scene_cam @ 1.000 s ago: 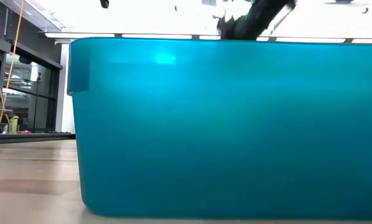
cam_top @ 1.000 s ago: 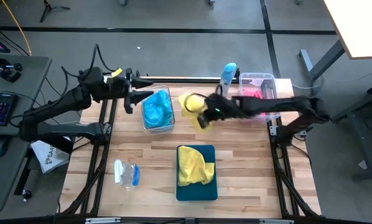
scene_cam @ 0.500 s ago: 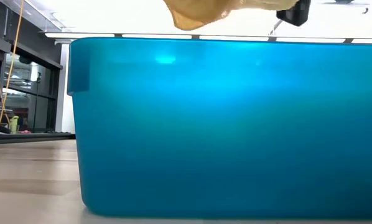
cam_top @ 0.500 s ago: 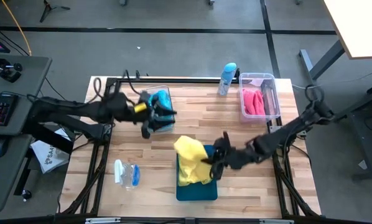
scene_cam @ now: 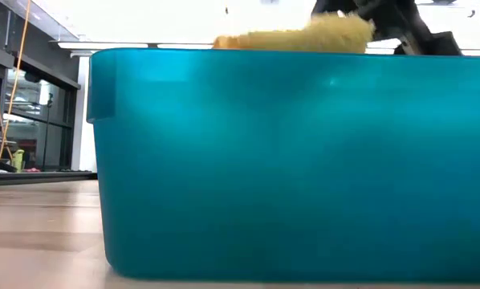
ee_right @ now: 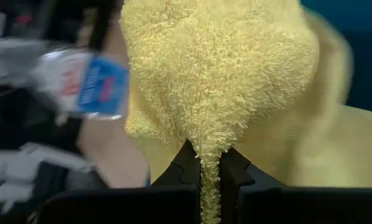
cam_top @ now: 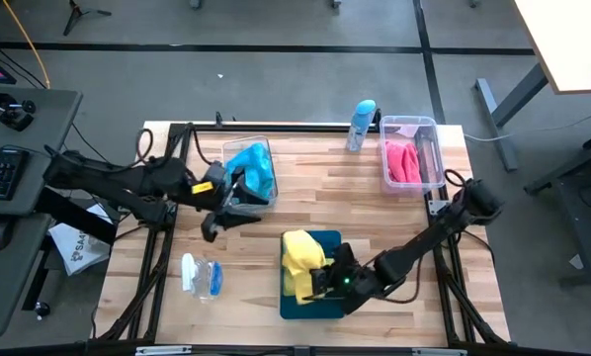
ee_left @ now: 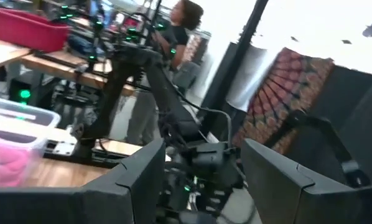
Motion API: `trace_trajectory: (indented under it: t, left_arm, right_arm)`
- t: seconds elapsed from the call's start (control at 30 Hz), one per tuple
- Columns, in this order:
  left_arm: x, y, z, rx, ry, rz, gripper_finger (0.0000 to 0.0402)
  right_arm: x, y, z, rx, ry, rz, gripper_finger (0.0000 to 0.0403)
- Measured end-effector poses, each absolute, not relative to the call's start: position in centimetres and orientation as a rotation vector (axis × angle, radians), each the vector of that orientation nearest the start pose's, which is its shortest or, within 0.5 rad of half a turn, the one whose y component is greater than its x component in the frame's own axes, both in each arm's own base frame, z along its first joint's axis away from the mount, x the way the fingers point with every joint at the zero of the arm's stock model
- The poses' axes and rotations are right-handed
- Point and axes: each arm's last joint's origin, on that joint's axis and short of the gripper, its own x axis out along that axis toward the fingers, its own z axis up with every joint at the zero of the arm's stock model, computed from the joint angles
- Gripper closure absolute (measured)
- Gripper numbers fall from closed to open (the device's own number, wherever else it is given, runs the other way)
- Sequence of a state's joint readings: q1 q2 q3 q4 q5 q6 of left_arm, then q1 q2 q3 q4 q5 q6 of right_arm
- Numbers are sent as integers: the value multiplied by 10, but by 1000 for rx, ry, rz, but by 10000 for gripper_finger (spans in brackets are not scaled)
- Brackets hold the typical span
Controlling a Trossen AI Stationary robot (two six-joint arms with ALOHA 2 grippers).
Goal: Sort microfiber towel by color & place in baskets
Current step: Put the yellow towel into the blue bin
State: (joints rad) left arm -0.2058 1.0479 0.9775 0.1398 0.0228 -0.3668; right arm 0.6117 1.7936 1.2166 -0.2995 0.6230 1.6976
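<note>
The dark-teal tray (cam_top: 333, 303) near the table's near edge holds yellow towels (cam_top: 299, 255); its wall (scene_cam: 288, 160) fills the low view, with yellow cloth (scene_cam: 296, 37) above the rim. My right gripper (cam_top: 321, 281) is over the tray, shut on a yellow towel (ee_right: 223, 81). A clear bin (cam_top: 266, 202) holds blue towels (cam_top: 252, 170). Another clear bin (cam_top: 436, 148) holds pink towels (cam_top: 404, 162). My left gripper (cam_top: 238, 201) is open at the blue bin's near-left corner, with nothing between its fingers (ee_left: 142, 180). My right gripper pinches a narrow fold of the yellow towel (ee_right: 208, 163) between its two fingers (ee_right: 232, 171), coming low from the table's right side. The cloth bunches up beyond the fingers over the tray. I cannot tell whether it rests on the towel below.
A clear bottle with a light-blue cap (cam_top: 361, 123) stands at the far edge between the two bins. A small clear bottle with a blue label (cam_top: 203, 277) lies near the left near corner. Bare wood lies between tray and bins. A person shows beyond the table (ee_left: 183, 25).
My right gripper has carried a yellow towel from between the two far bins toward the near edge and down onto the teal tray, where it now bunches on the yellow towel lying there. My left gripper has moved from the blue bin's far-left side toward the near edge.
</note>
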Motion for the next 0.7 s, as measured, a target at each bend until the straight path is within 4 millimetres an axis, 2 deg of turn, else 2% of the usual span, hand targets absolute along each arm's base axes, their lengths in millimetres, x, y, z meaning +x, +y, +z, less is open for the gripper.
trace_trajectory:
  t: [0.2, 0.43, 0.57, 0.7]
  left_arm:
    - [204, -51, 387, -322, 5, -284, 202]
    - [196, -55, 391, -325, -11, -289, 202]
    - [198, -58, 390, -326, -6, -276, 202]
    - [198, -60, 389, -327, -5, -252, 202]
  right_arm:
    - [312, 202, 214, 1146, 586, -798, 401]
    - [322, 200, 218, 1252, 594, -762, 391]
    - [324, 198, 206, 1270, 673, -807, 384]
    - [325, 196, 196, 1275, 681, -873, 382]
